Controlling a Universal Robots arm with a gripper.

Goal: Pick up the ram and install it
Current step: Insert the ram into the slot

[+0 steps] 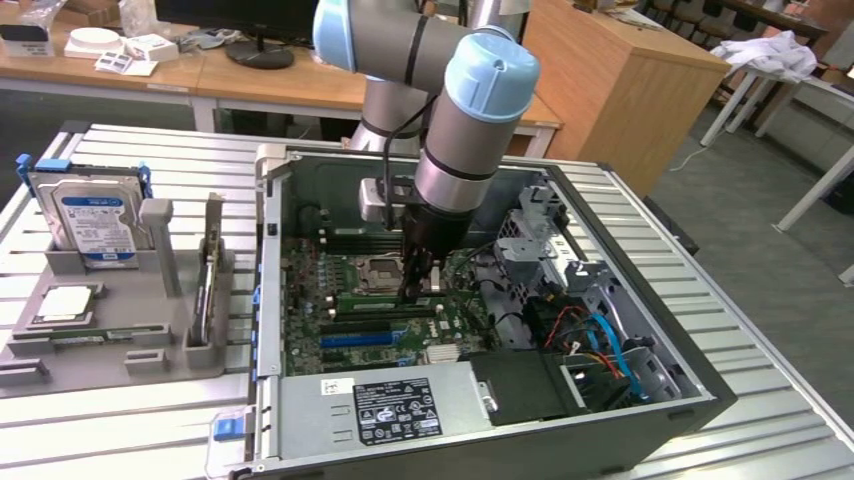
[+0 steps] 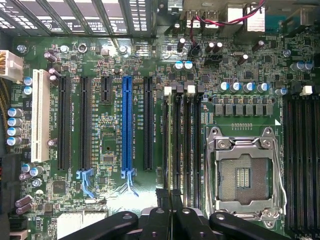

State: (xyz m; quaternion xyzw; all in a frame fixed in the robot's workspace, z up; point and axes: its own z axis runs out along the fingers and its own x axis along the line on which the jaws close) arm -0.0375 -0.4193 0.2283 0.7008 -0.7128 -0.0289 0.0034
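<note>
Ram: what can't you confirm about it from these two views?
1. Whether the gripper holds the ram: in the wrist view its shut fingers meet edge-on, and anything between them is too thin to tell.
2. Same grip in the exterior view: too small and dark against the motherboard.
3. Near ends of the memory slots: wrist view, covered by the fingers.
4. Whether a ram stands in the grey holder: exterior view, too small.

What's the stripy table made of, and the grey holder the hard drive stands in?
The table looks like bare metal, probably aluminium: pale silver ribbed slats with a dull sheen. The grey holder looks like matte plastic, perhaps printed: even grey, blocky, no shine.
</note>
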